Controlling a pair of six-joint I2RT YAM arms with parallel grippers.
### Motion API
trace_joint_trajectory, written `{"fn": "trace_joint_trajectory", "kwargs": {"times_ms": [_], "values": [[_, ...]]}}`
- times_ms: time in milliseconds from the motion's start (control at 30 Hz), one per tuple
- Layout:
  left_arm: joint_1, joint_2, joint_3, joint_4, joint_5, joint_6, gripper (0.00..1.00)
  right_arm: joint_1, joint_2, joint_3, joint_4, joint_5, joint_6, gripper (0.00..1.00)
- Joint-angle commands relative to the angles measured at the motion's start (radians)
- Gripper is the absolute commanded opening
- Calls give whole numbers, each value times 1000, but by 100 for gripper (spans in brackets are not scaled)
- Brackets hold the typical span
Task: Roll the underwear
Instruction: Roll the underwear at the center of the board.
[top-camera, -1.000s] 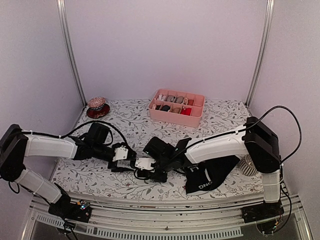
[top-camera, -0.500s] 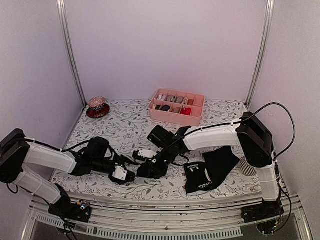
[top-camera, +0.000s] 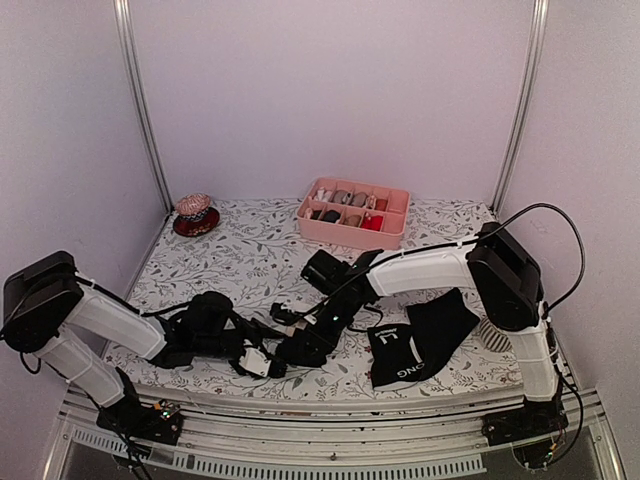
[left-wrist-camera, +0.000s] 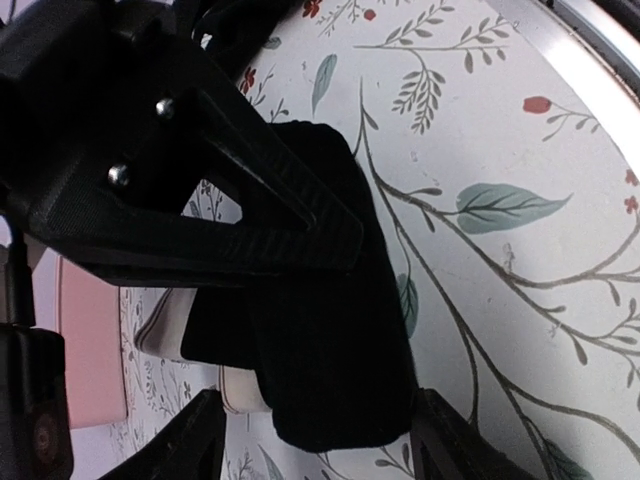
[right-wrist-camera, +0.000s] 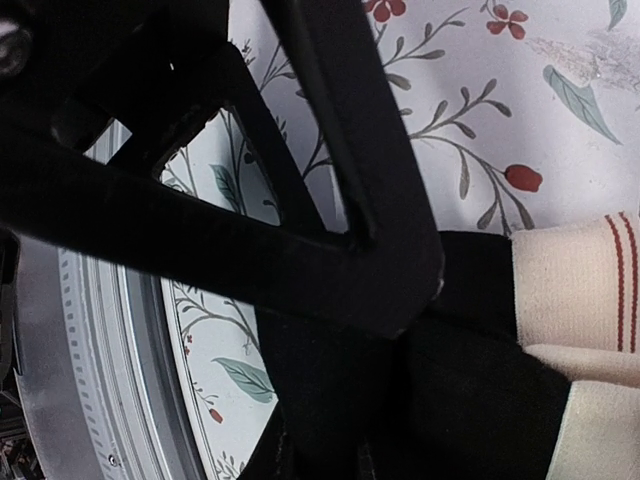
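The underwear with the beige waistband (left-wrist-camera: 168, 322) is a black roll (left-wrist-camera: 335, 370) lying near the table's front edge (top-camera: 288, 338). My right gripper (top-camera: 305, 343) comes down on it from behind and is shut on its black fabric (right-wrist-camera: 480, 400); the beige band with red stripes (right-wrist-camera: 575, 290) shows beside the fingers, with the right gripper (right-wrist-camera: 400, 310) pinched at the fold. My left gripper (top-camera: 258, 360) lies low at the roll's left, open, its fingers (left-wrist-camera: 200, 440) straddling the roll's end around the left gripper's centre (left-wrist-camera: 325, 445). The other underwear (top-camera: 412, 348), black with white letters, lies flat at the right.
A pink divided tray (top-camera: 388, 238) with small bundles stands at the back centre. A red patterned object on a dark saucer (top-camera: 194, 213) sits at the back left. A white ribbed thing (top-camera: 492, 330) lies by the right arm. The metal front rail (right-wrist-camera: 95, 330) runs close to the roll.
The left gripper has swung down and right to the front edge, and its jaws have narrowed somewhat. The right gripper has carried the roll a little forward.
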Motion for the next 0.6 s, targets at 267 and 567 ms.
{"fn": "trace_joint_trajectory", "kwargs": {"times_ms": [267, 567], "values": [[-59, 50, -19, 25, -76, 10, 56, -19, 35, 33, -5, -69, 48, 13], [-98, 74, -5, -13, -129, 14, 9, -25, 44, 35, -7, -25, 49, 15]]}}
